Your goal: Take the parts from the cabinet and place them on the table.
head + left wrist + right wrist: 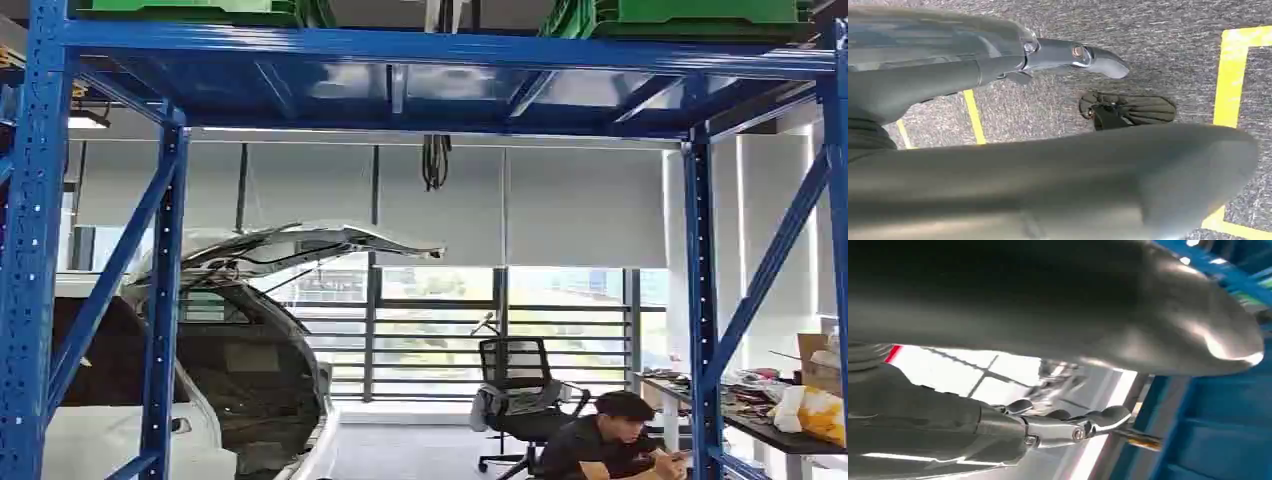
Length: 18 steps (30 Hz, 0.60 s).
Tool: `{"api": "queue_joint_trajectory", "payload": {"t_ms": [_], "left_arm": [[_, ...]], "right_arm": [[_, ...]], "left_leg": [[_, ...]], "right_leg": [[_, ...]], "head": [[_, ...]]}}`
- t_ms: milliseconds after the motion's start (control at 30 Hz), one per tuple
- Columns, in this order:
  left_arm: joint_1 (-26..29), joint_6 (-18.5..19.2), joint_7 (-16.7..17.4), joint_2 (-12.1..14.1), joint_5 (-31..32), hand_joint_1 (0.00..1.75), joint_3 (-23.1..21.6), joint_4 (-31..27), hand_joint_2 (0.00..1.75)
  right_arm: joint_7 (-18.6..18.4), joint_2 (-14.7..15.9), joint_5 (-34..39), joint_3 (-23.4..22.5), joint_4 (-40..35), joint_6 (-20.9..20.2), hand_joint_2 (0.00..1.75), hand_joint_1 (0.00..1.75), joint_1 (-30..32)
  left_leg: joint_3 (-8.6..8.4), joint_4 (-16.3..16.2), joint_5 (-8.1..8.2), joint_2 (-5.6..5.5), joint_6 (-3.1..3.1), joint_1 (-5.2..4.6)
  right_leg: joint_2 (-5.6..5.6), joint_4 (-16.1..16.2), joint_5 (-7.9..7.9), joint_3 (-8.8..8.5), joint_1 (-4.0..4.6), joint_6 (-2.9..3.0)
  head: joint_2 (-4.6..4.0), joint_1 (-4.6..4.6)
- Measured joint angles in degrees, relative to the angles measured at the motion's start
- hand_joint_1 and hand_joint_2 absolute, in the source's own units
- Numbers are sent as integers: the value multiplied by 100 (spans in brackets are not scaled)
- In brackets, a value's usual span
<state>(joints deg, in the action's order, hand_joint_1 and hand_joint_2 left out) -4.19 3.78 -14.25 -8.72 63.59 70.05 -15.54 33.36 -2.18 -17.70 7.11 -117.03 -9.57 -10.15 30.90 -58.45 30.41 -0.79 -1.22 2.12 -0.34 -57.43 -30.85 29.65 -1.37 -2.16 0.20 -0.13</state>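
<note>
Parts are not yet held: the left hand [1073, 55] hangs empty and extended, the right hand [1083, 425] likewise, so the rack [440, 50] should be approached squarely.

A blue rack [440, 55] spans the head view; its top shelf carries green crates [690, 15] at both ends. Far right, a dark worktop [760, 425] holds clutter, a yellow bag [815, 415] and a cardboard box [820, 365]. Below the left robot hand [998, 65], grey carpet [1168, 55] bears yellow tape lines [1230, 75].
</note>
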Motion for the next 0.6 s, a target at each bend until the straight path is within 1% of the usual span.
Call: {"api": "queue_joint_trajectory", "payload": {"t_ms": [67,167,233,300,367,400,433,467,500,533,567,600], "left_arm": [[-12,22,-35,-2,141,0,100,30,0],[-50,50,-59,-2,246,0,168,63,0],[-56,52,-61,-2,258,0,212,68,0],[-60,54,-70,-2,260,0,232,72,0],[-65,52,-83,-2,262,0,236,72,0],[-70,52,-94,-4,262,0,236,72,0],[-71,55,-96,-15,262,0,236,74,0],[-77,55,-96,-15,262,0,236,79,0],[-84,55,-96,-17,262,0,236,90,0],[-82,57,-96,-22,264,0,238,100,0],[-81,57,-96,-26,264,0,238,107,0],[-77,57,-96,-31,268,0,238,107,0]], "right_arm": [[96,50,44,181,-322,15,0,0,-58],[140,83,63,319,-548,31,0,0,-83],[149,94,68,378,-640,31,0,0,-87],[155,103,74,410,-711,39,0,0,-88],[155,105,83,430,-769,46,0,0,-89],[157,105,87,432,-804,46,0,0,-91],[157,122,92,432,-834,50,0,0,-91],[157,140,96,437,-856,55,0,0,-104],[159,148,94,443,-867,55,0,0,-107],[159,155,96,445,-869,57,0,0,-93],[159,170,98,448,-871,59,0,0,-75],[159,181,98,450,-874,59,0,0,-62]], "left_leg": [[0,0,0,1,0,0],[9,-27,4,-3,6,-11],[18,-43,12,-2,22,-19],[30,-62,16,-2,47,-34],[38,-52,13,-2,100,-58],[15,19,-27,0,160,-47],[-26,94,-74,21,209,-9],[-31,121,-90,27,234,-2],[-26,122,-93,28,240,-2],[-28,121,-91,29,241,-4],[-26,119,-86,27,243,-7],[-31,118,-82,22,238,-6]], "right_leg": [[4,0,0,1,0,0],[0,9,13,2,-17,-19],[2,10,19,4,-24,-32],[2,13,28,5,-42,-59],[1,60,49,-4,-56,-107],[1,85,51,-20,-54,-140],[1,14,-6,-17,-64,-147],[6,-203,-154,106,-51,-141],[8,-635,-375,321,-48,-144],[9,-1097,-559,558,-49,-154],[11,-1539,-690,800,-48,-162],[10,-1748,-666,945,-52,-170]], "head": [[0,0],[0,0],[0,0],[0,-2],[0,0],[0,-2],[0,-2],[0,-2],[0,-2],[0,0],[0,-2],[0,-2]]}}
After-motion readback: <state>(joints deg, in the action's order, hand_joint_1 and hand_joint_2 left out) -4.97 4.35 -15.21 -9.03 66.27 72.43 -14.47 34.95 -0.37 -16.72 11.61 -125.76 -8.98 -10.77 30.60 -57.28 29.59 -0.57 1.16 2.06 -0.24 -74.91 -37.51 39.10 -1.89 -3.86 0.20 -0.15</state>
